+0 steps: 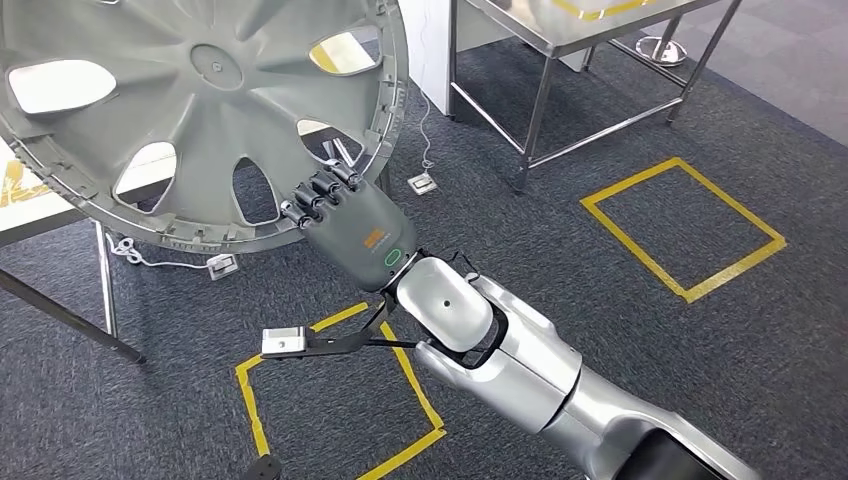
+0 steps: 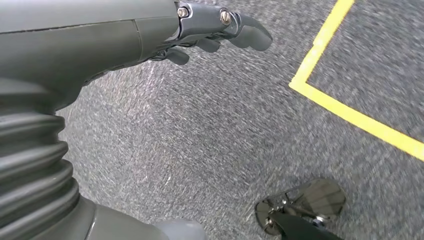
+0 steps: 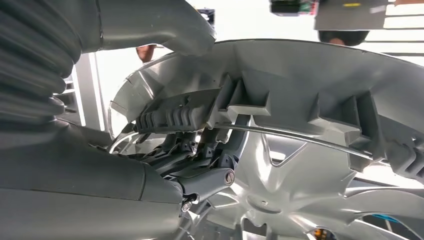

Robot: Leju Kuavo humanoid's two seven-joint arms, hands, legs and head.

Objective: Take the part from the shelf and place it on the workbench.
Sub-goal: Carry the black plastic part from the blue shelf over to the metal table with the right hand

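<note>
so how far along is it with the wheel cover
Done: the wheel cover is in the right hand, fingers hooked over its rim, and it is carried above the carpet. In hand: the carry itself. The left hand hangs over the floor near yellow tape, holding nothing. Left: setting the cover down; it rests on no surface yet, and a metal table stands ahead.

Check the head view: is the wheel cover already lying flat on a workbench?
No: the wheel cover is tilted up in the air, gripped at its rim by the right hand, above the carpet.
</note>
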